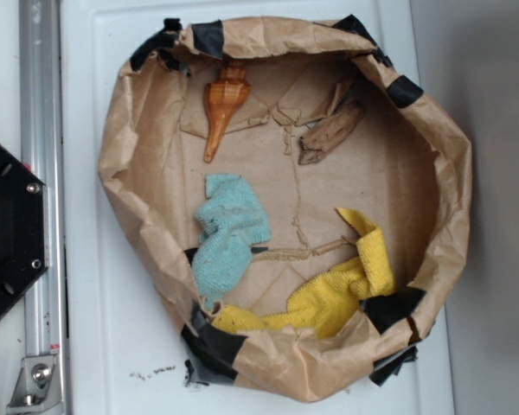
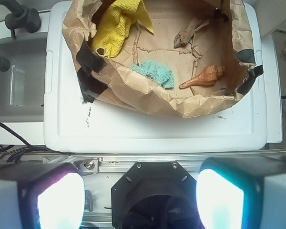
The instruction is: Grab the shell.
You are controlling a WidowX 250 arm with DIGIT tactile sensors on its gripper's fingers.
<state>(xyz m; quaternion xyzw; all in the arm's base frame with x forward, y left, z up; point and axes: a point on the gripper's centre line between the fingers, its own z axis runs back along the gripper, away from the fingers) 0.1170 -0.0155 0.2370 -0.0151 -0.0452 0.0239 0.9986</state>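
The pincer [image 2: 140, 200], its two pads spread wide and empty, hangs well back from the shell [image 2: 203, 77], which lies inside the paper bag [image 1: 134, 130] on the white counter [image 2: 157, 129], long axis slanting, thin tail towards the teal cloth [image 1: 232, 238], bark piece [image 1: 331, 134] beside.

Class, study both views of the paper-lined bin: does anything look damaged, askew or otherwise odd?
Yes. The brown paper liner is crumpled, its rim patched with black tape, and its floor is torn along ragged seams. The teal cloth and yellow cloth lie bunched. The shell looks intact.
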